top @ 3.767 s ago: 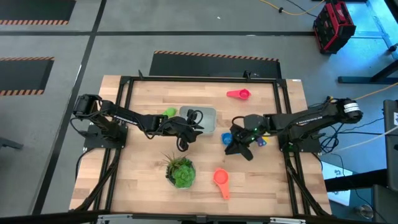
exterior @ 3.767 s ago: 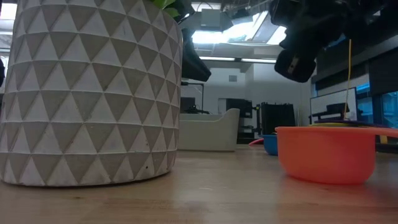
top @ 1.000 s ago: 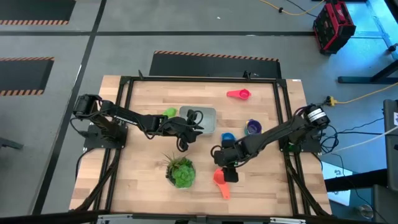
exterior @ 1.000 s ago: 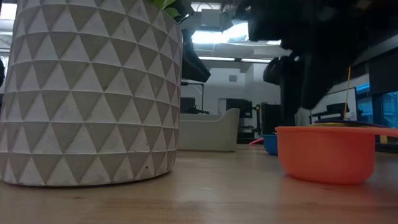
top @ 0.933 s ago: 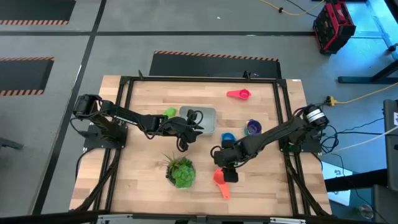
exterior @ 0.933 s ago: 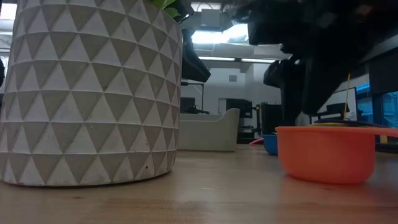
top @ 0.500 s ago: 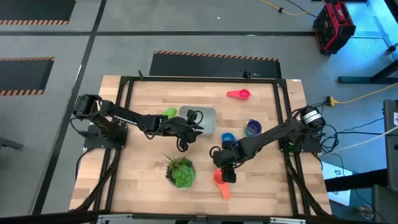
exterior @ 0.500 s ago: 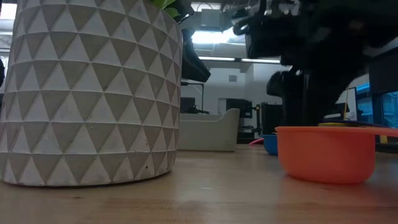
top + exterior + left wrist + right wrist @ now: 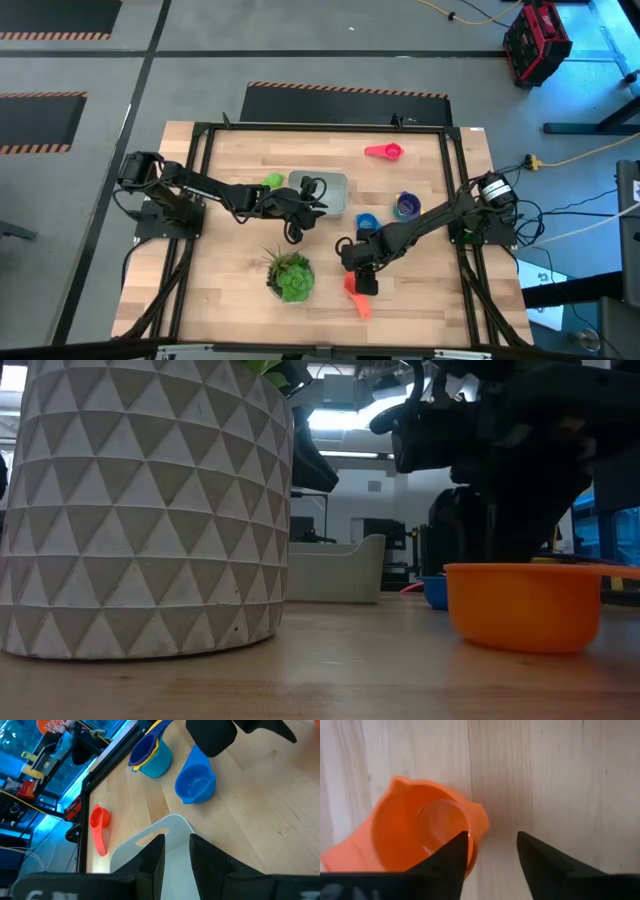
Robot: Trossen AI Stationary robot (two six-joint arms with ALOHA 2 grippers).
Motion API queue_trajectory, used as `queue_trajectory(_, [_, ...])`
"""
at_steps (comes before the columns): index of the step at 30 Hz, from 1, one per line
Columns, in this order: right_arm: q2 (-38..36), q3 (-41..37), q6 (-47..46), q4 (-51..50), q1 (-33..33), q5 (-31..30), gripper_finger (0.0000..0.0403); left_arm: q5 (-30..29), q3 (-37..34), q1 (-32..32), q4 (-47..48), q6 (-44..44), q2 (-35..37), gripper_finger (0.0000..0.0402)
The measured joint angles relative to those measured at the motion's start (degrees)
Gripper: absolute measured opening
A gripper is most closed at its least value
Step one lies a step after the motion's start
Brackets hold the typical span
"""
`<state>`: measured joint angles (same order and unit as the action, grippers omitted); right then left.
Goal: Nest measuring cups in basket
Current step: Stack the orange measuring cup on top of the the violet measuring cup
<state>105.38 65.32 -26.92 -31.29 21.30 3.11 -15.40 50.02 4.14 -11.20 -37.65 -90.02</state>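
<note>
Right end effector [image 9: 490, 852] spread wide astride the orange cup's [image 9: 420, 832] rim per its wrist view, hidden from overhead, left end effector [image 9: 173, 857] narrowly parted over the basket [image 9: 150, 837], blue cup [image 9: 196, 780] beside it on the worktop [image 9: 230, 270]

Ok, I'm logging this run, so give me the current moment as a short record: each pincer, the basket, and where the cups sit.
right pincer: open, straddling the rim of the orange-red cup
left pincer: open, at the basket
green cup: on the table by the basket's left end
blue cup: on the table, right of the basket
pink cup: far side of the table
purple cup: near the table's right edge
plant pot: near side of the table
</note>
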Motion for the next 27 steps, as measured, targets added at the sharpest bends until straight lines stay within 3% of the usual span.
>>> queue_trajectory(13, [0.0, 0.0, 0.3, 0.2, 0.0, 0.0, 0.0015, 0.0, 0.0, 0.0, 0.0, 0.0, 0.0, 0.0082])
queue_trajectory(20, [-0.6, 0.1, 1.3, -1.1, 0.0, 2.3, 0.0011, 0.0, 0.0, 0.0, 0.0, 0.0, 0.0, 0.0082])
queue_trajectory(23, [-1.8, 2.1, 4.7, -6.3, -0.2, 4.4, 0.0011, 0.0, 0.0, 0.0, 0.0, 0.0, 0.0, 0.0082])
queue_trajectory(27, [-3.1, 6.1, 9.0, -17.1, -0.2, 2.4, 0.0011, 0.0, 0.0, 0.0, -0.2, -1.5, 0.0, 0.0082])
